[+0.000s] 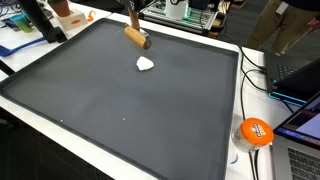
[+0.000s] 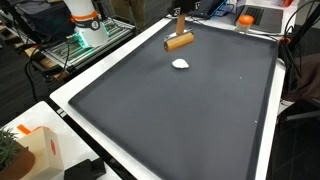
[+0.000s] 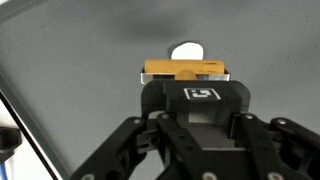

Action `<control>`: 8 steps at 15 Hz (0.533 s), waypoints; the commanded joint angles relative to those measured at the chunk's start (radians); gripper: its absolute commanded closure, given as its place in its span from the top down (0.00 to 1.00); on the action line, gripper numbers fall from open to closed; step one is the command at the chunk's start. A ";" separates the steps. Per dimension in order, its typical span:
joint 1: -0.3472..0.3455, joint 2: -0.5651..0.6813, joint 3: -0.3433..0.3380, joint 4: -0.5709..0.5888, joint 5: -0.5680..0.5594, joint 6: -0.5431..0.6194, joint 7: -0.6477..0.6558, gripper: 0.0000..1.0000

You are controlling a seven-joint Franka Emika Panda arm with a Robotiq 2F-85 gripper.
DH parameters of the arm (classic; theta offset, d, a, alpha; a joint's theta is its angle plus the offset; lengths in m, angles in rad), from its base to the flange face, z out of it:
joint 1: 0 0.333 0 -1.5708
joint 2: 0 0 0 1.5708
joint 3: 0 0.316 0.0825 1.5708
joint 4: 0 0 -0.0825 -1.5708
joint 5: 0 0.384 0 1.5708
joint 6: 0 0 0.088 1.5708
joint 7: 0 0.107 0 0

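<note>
End effector (image 3: 187, 88): pinched shut on wooden roller (image 3: 183, 69), over dark surface (image 1: 120, 115). White lump (image 1: 146, 64) near roller, apart. Orange-lidded jar (image 1: 254, 131) well apart, off mat.

The gripper (image 3: 186, 74) is matte black, with jointed black fingers (image 3: 128, 148) and seemingly a white square emblem.

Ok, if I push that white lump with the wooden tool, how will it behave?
The white lump looks small and irregular, so it is probably light and easily shoved. The dark mat under it looks matte, so it may drag rather than glide. Its rounded outline suggests it could tumble aside off the wooden tool.
</note>
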 commanded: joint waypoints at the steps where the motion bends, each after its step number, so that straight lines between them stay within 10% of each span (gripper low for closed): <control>1: -0.012 0.008 0.009 0.008 -0.006 0.018 0.005 0.22; 8: -0.015 0.007 0.006 -0.005 -0.007 0.086 0.001 0.22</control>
